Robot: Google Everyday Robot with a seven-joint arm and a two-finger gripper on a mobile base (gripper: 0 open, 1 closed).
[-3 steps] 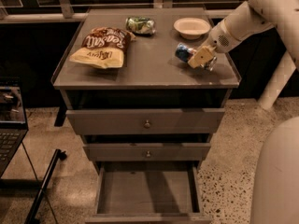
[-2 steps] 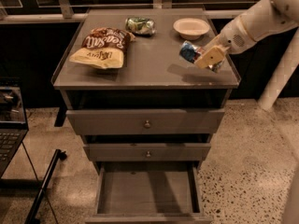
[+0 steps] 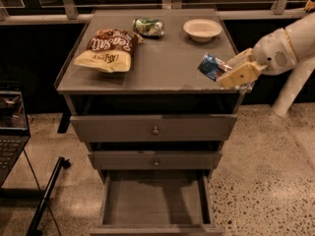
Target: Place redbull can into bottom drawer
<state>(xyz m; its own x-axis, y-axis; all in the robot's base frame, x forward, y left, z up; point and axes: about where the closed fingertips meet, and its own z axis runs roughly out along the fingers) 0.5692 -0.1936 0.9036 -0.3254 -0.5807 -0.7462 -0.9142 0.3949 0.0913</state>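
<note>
The redbull can [image 3: 211,66], blue and silver, is held tilted in my gripper [image 3: 230,73] above the front right corner of the cabinet top [image 3: 162,63]. My gripper's tan fingers [image 3: 240,73] are shut on the can's right end, and my white arm reaches in from the right. The bottom drawer [image 3: 155,203] stands pulled open below, a wide grey box with a bare floor. The can is well above it and to its right.
On the cabinet top lie a chip bag [image 3: 107,48] at the left, a crushed green can [image 3: 148,26] at the back and a white bowl [image 3: 202,29] at the back right. Two knobbed drawers [image 3: 154,129] are closed. A laptop [image 3: 11,127] is at the left.
My gripper has lifted the can off the cabinet top and carried it forward and to the right, near the top's front right corner.
</note>
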